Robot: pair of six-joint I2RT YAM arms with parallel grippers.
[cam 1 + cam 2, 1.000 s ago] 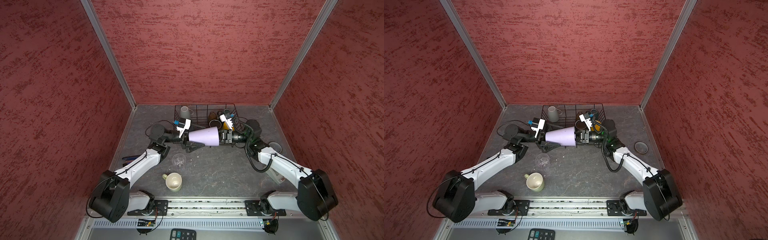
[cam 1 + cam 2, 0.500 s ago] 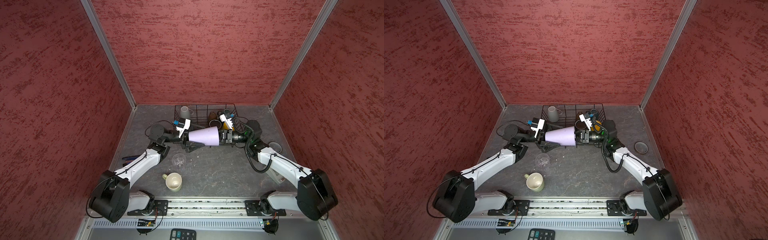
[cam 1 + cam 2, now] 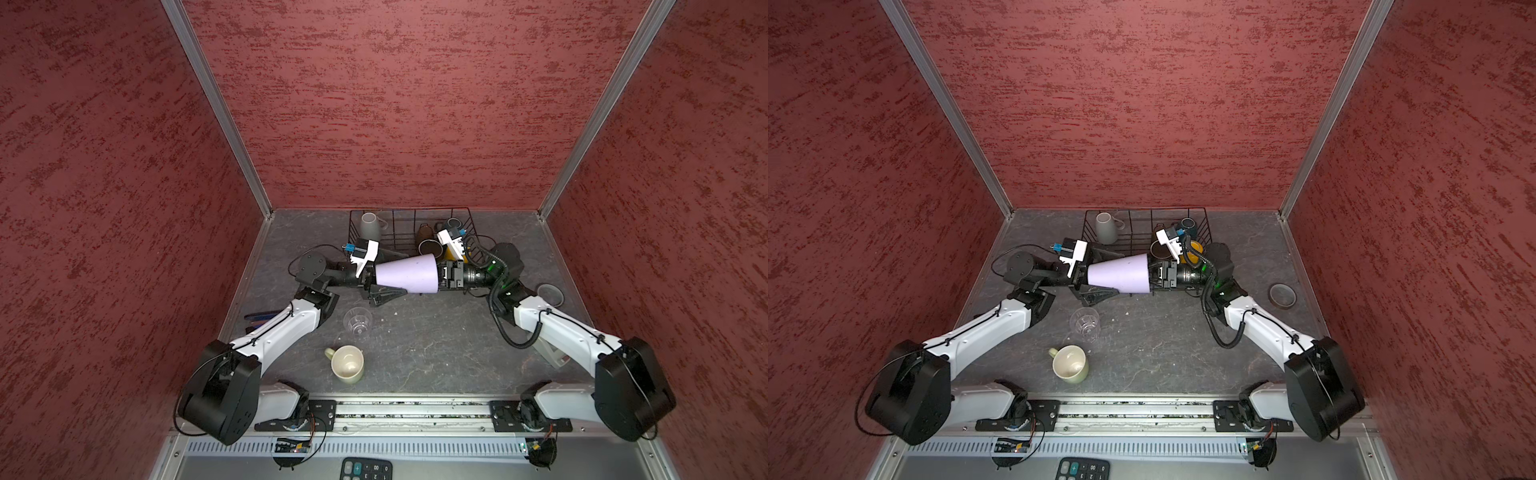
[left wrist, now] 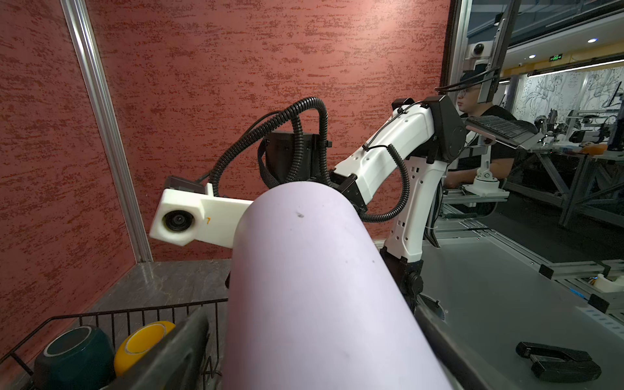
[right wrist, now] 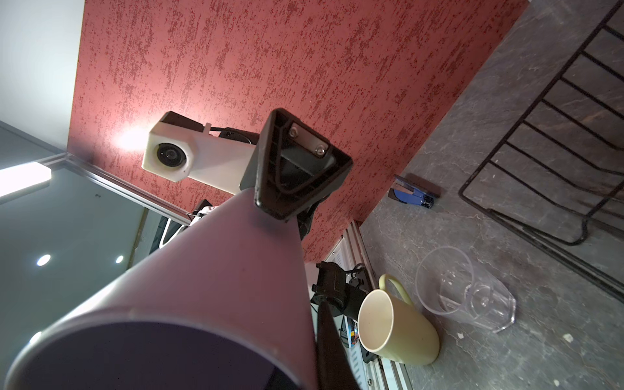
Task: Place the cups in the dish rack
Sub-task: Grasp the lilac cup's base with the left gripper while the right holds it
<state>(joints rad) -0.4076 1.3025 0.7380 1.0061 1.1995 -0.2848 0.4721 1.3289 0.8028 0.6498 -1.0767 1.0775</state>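
Note:
A lilac tumbler [image 3: 407,274] [image 3: 1121,274] hangs level above the table, just in front of the dish rack [image 3: 411,210] [image 3: 1142,210]. My right gripper [image 3: 438,276] is shut on its wide rim. My left gripper [image 3: 384,278] stands open astride its narrow base, and a gap shows beside one finger [image 4: 179,337]. The rack holds a grey mug [image 3: 369,226], a teal mug [image 4: 74,354], a yellow mug [image 4: 145,341] and a black mug [image 3: 430,248]. On the table a clear glass [image 3: 357,322] [image 5: 466,290] and a pale-green mug [image 3: 347,365] [image 5: 398,331] stand upright.
A tape roll [image 3: 549,293] lies by the right wall. A blue stapler [image 3: 259,318] sits near the left wall and a black stapler [image 4: 560,364] on the table. A grey tape dispenser [image 3: 552,353] rests under the right arm. A calculator [image 3: 365,469] lies past the front rail.

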